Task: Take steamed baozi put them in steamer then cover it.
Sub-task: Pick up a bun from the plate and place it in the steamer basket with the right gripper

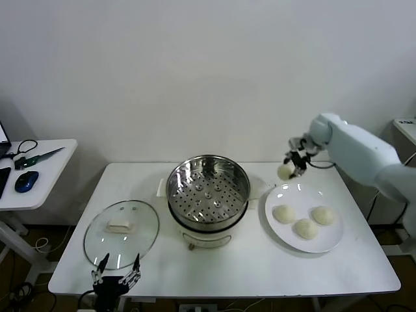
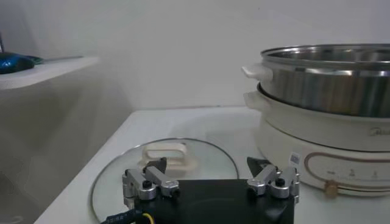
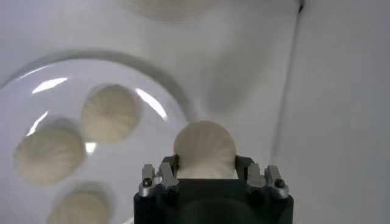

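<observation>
right gripper: we see the right gripper (image 1: 290, 168) raised above the far edge of the plate (image 1: 278, 224), jaws clamped on one baozi (image 1: 285, 171); the wrist view shows the same bun (image 3: 204, 149) pinched between both jaws, off the plate.
left gripper: we see the left gripper (image 1: 117, 276) low at the near edge of the worktop (image 1: 247, 266), just at the near rim of the cover, jaws apart and holding nothing; the wrist view (image 2: 210, 182) shows the same.
baozi on plate: we count three more cream-white buns (image 1: 306, 228) lying on the white plate, close together, to the right of the steamer; all three (image 3: 111, 113) also show in the right wrist view.
steamer: steel pot (image 1: 208, 188) on a white base, mid-worktop, uncovered; perforated tray visible, no bun in it that we can see.
cover: glass lid (image 1: 121, 233) lies flat on the worktop left of the steamer, white handle up, apart from the pot.
side table: a small white table (image 1: 45, 172) to the left carries a blue mouse (image 1: 26, 181) and cables.
</observation>
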